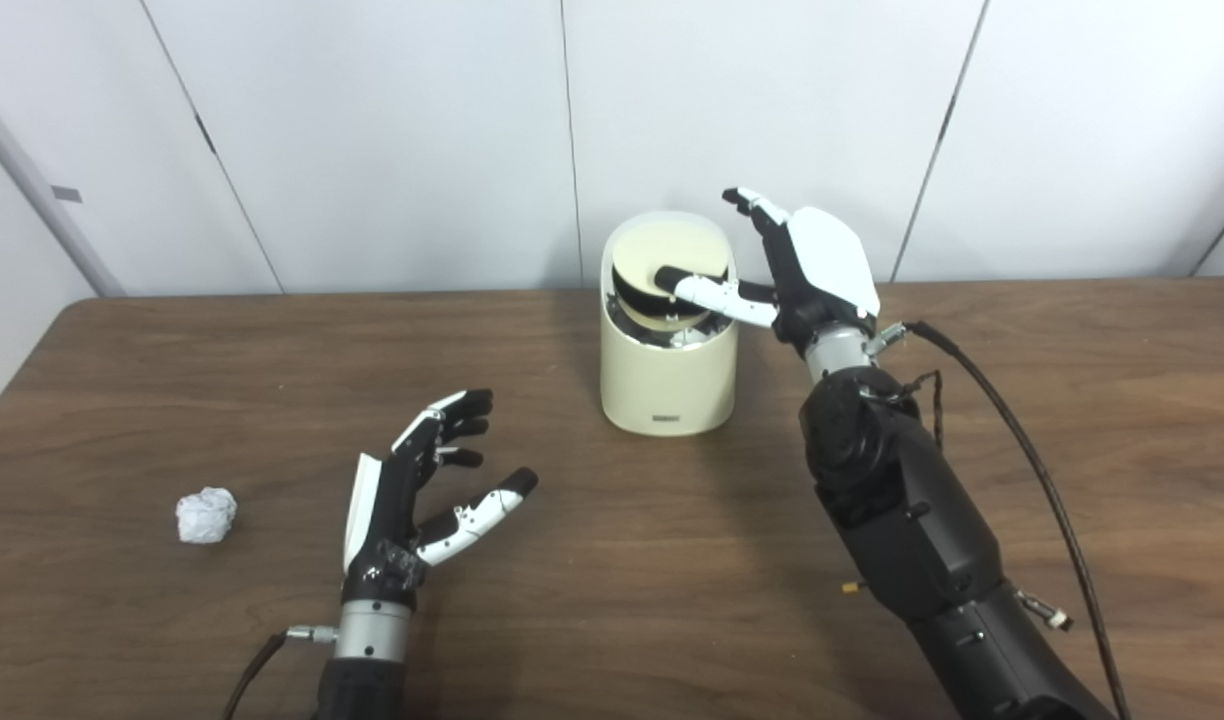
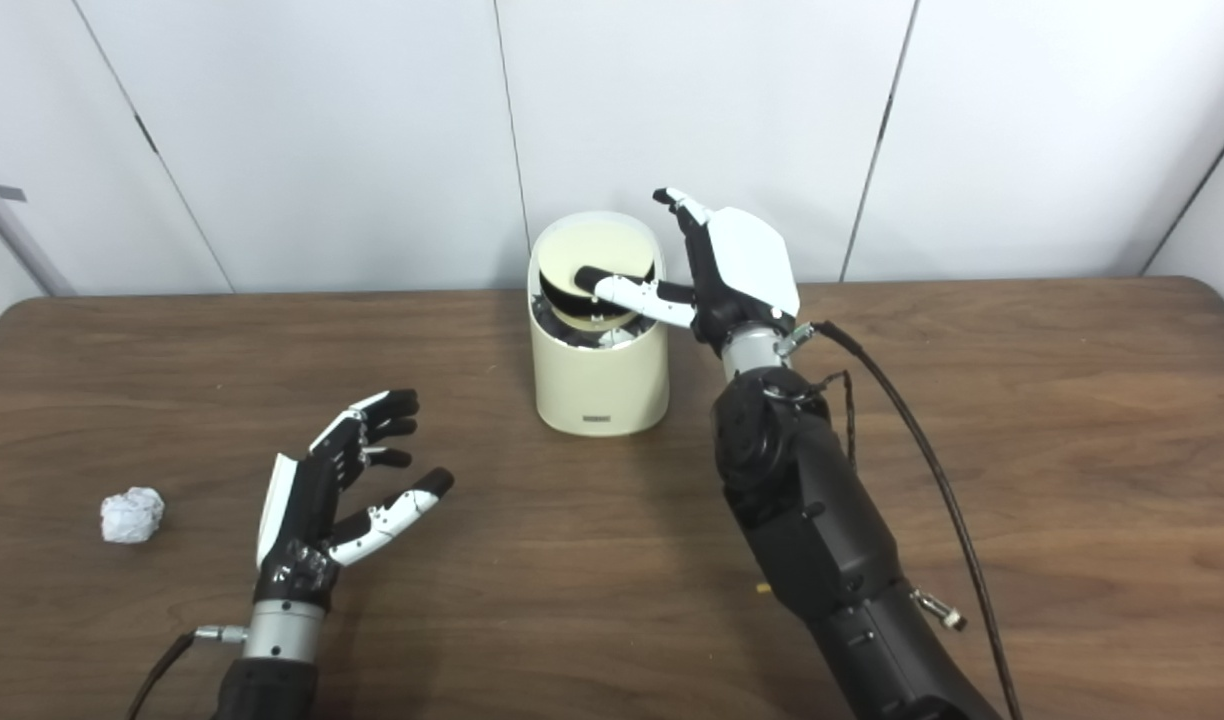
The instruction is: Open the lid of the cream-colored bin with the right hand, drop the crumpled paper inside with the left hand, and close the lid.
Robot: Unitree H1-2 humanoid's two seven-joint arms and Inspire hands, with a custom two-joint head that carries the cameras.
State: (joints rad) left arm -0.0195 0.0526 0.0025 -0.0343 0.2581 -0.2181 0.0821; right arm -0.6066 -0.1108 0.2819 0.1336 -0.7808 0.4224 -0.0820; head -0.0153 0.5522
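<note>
The cream-colored bin (image 1: 667,385) stands at the table's middle back. Its round lid (image 1: 672,275) is partly raised at the front, showing the inside. My right hand (image 1: 807,270) is at the bin's right rim, open, with its thumb pressing on the lid and its other fingers raised above the rim. The crumpled paper (image 1: 206,515) lies on the table at the near left. My left hand (image 1: 427,490) hovers open to the right of the paper, palm facing right, holding nothing.
The brown wooden table (image 1: 612,600) spans the view, with white wall panels behind it. A black cable (image 1: 1022,450) runs along my right forearm.
</note>
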